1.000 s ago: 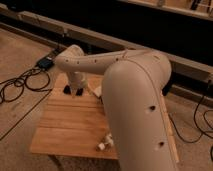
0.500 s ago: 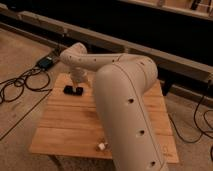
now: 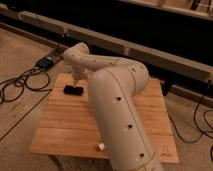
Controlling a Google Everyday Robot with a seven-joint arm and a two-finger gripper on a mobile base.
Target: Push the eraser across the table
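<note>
Wooden table point(image 3: 62, 127), arm point(image 3: 117, 100) arched over it, gripper point(image 3: 75, 78) just beyond eraser point(image 3: 73, 90), state unclear.

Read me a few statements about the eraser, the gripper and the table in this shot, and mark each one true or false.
1. The eraser lies flat on the table, in its far part toward the picture's left. True.
2. The gripper hangs over the table's near right corner. False: it is at the far left, just behind the eraser.
3. The eraser is white. False: it is black.
4. Cables lie on the floor to the picture's left of the table. True.
</note>
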